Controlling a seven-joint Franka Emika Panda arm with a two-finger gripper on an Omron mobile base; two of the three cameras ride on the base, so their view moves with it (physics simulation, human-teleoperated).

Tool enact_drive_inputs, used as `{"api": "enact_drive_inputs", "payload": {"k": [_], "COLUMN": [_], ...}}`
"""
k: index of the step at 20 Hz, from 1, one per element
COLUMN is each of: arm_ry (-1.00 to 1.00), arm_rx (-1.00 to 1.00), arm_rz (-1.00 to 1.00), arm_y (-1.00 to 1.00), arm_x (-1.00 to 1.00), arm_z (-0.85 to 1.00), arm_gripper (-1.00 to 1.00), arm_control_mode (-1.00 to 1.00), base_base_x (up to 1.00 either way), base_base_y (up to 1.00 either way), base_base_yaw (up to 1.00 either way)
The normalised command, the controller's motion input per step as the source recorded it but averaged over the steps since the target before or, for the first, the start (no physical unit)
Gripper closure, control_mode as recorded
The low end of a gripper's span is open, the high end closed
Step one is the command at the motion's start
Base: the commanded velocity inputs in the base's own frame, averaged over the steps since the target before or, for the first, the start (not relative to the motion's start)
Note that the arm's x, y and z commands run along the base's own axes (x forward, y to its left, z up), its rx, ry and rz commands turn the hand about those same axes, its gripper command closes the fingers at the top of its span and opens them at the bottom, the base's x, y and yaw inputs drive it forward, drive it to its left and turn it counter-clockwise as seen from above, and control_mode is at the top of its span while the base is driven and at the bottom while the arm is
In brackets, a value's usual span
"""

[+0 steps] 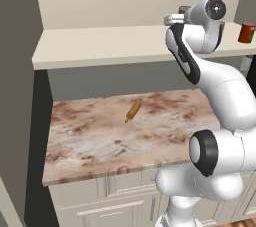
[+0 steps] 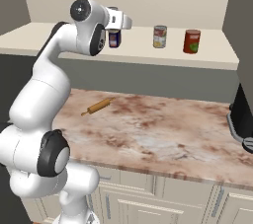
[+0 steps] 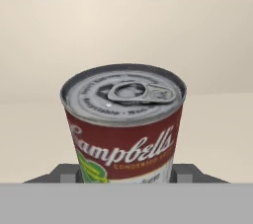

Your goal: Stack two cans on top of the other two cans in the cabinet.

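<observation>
A can [image 3: 123, 129] with a red-and-white label and a silver pull-tab lid stands upright between my fingertips [image 3: 64, 173]. My gripper [image 3: 124, 174] is shut on it, inside the beige cabinet [image 2: 148, 54]. In the right base view the gripper [image 2: 117, 20] is closed around the can [image 2: 114, 39] on the shelf board. Farther right on the shelf stand a pale-labelled can [image 2: 159, 36] and a red can [image 2: 191, 41]. The left base view shows the gripper [image 1: 175, 19] over the shelf [image 1: 100, 46] and the red can [image 1: 246, 33] at the right edge.
A wooden rolling pin [image 2: 96, 106] lies on the marble counter [image 2: 163, 134] below the cabinet, also seen as the rolling pin [image 1: 133, 110] mid-counter. A dark appliance [image 2: 242, 114] stands at the counter's right end. White drawer fronts [image 2: 163, 201] run under the counter.
</observation>
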Motion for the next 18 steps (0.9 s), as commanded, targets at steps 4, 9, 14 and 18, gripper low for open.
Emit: {"api": "enact_drive_inputs", "payload": {"k": [4, 9, 14, 18], "arm_ry": [0.00, 0.00, 0.00, 0.00], "arm_rx": [0.00, 0.00, 0.00, 0.00], "arm_rz": [0.00, 0.00, 0.00, 0.00], "arm_y": [0.00, 0.00, 0.00, 0.00], "arm_x": [0.00, 0.00, 0.00, 0.00], "arm_z": [-0.09, -0.09, -0.06, -0.01], "arm_gripper": [1.00, 1.00, -1.00, -1.00], "arm_control_mode": [-1.00, -1.00, -1.00, -1.00], "base_base_x": [0.00, 0.00, 0.00, 0.00], "base_base_y": [0.00, 0.00, 0.00, 0.00], "base_base_yaw": [0.00, 0.00, 0.00, 0.00]}}
